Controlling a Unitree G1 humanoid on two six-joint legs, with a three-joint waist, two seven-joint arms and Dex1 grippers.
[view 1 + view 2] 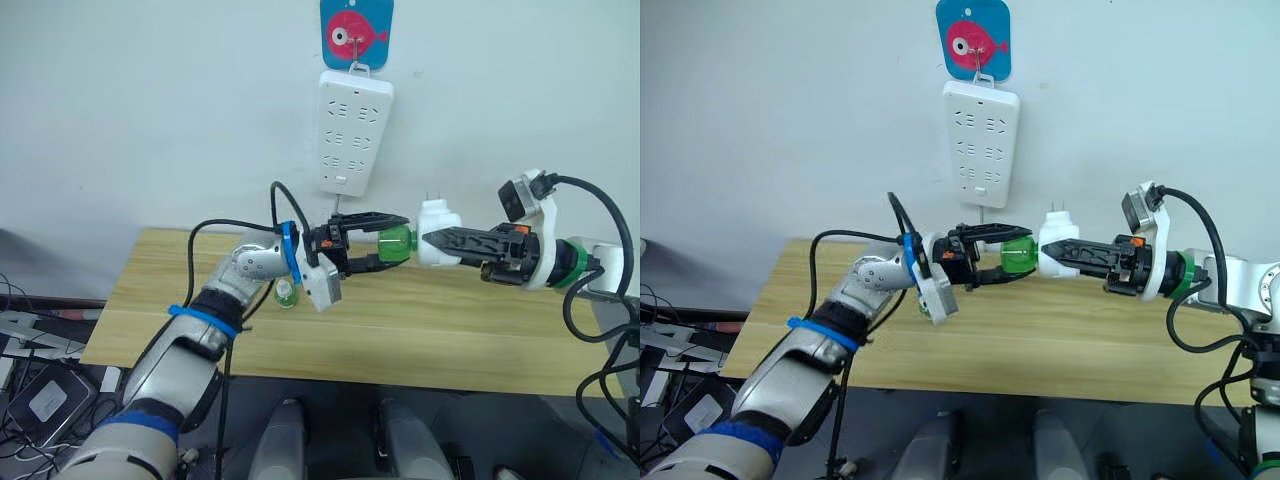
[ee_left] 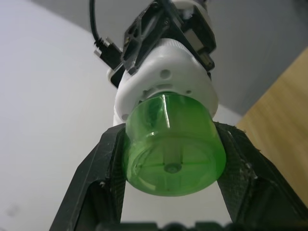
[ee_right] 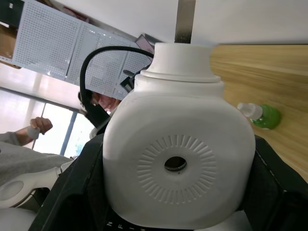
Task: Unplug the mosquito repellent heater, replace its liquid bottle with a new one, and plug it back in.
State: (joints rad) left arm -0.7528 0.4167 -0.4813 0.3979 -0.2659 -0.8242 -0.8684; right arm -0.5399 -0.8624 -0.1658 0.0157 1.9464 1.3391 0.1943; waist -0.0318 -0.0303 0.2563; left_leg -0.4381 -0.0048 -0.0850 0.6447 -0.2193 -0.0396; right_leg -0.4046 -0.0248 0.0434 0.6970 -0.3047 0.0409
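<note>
Apart from the letters "NFIN" on a black part in the right wrist view, no words, brands or numbers can be read anywhere. The one other sign-like mark is a pink cartoon fish on the blue hanger card (image 1: pixel 357 32) above the white power strip (image 1: pixel 353 130) — picture only, no lettering.

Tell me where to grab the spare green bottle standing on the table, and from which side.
Grip the spare bottle across its round green body, coming from above. It stands upright on the table, white cap pointing up, so the body's flanks are the free faces. Both end effectors, left and right, are busy with the heater.
</note>
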